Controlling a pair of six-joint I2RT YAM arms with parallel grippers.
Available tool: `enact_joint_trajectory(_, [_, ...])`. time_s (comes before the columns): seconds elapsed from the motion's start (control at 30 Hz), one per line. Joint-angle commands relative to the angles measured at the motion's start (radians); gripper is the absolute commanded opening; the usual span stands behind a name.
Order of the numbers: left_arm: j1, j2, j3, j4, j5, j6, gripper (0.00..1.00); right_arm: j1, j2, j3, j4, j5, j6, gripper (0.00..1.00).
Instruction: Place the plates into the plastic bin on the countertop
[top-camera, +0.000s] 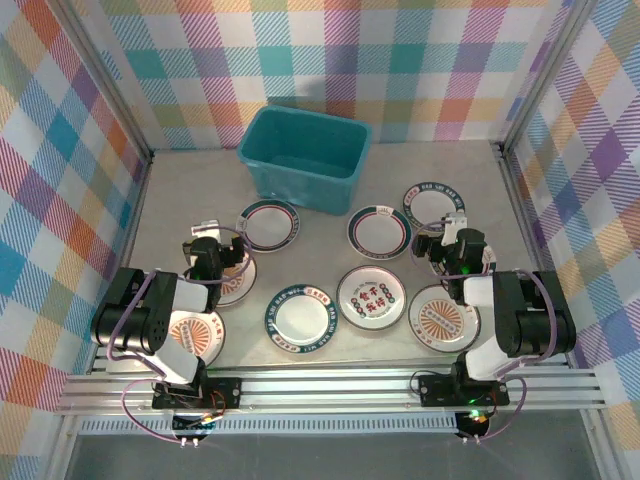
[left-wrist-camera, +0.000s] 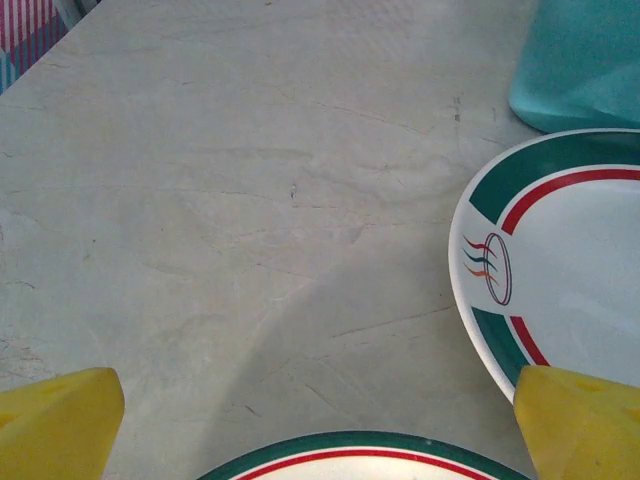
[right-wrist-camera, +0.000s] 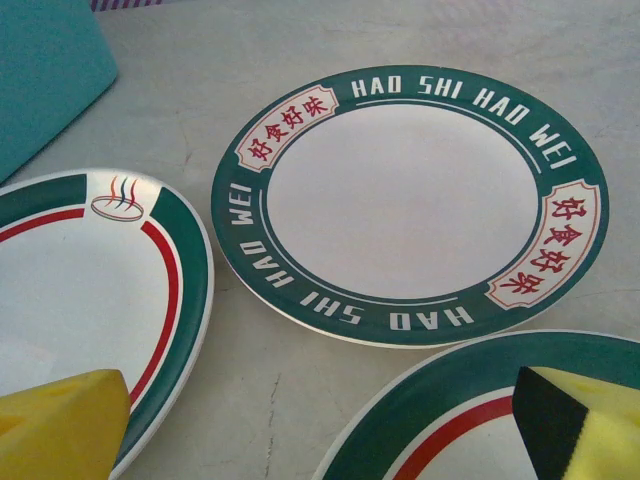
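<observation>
Left wrist view shows the left gripper (left-wrist-camera: 320, 440) with its two yellow fingers (left-wrist-camera: 55, 425) spread as wide as they go, and nothing is held between them. Just under the open jaws peeks the edge of a round white plate with a green and red rim (left-wrist-camera: 360, 465). To the right lies a second white plate with green bands and a small steam mark (left-wrist-camera: 570, 270), flat on the beige-grey matte countertop (left-wrist-camera: 230, 200). Behind it stands a corner of the teal plastic bin (left-wrist-camera: 585, 60). The right gripper (right-wrist-camera: 320, 430) is wide open too and has hold of nothing. A green-rimmed plate with a red line (right-wrist-camera: 450, 415) lies right below its jaws, and further out sits a round white plate with a dark green rim and the words HAO SHI HAO WEI (right-wrist-camera: 405, 200). From above, other dishes such as a round orange sunburst plate (top-camera: 443, 318) lie spread near the arms, and the bin stands at the back with none seen inside. So the job looks to be at its very start: picking a first plate. Next, a gripper likely has to go down to a plate's edge, pinch the thin rim, lift it and carry it over the bin. The plates are flat and low, so the rim may slip.
</observation>
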Motion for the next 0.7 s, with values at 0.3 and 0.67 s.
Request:
enact_joint_trajectory(0.3, [0.014,-0.010,0.025,0.007,0.039,-0.021,1.00,-0.006,-0.001,0.020,0.032,-0.023,-0.010,0.99])
enact_joint_trajectory(0.67, [0.014,-0.009,0.026,0.008,0.040,-0.020,1.00,-0.006,-0.001,0.021,0.031,-0.028,-0.012,0.99])
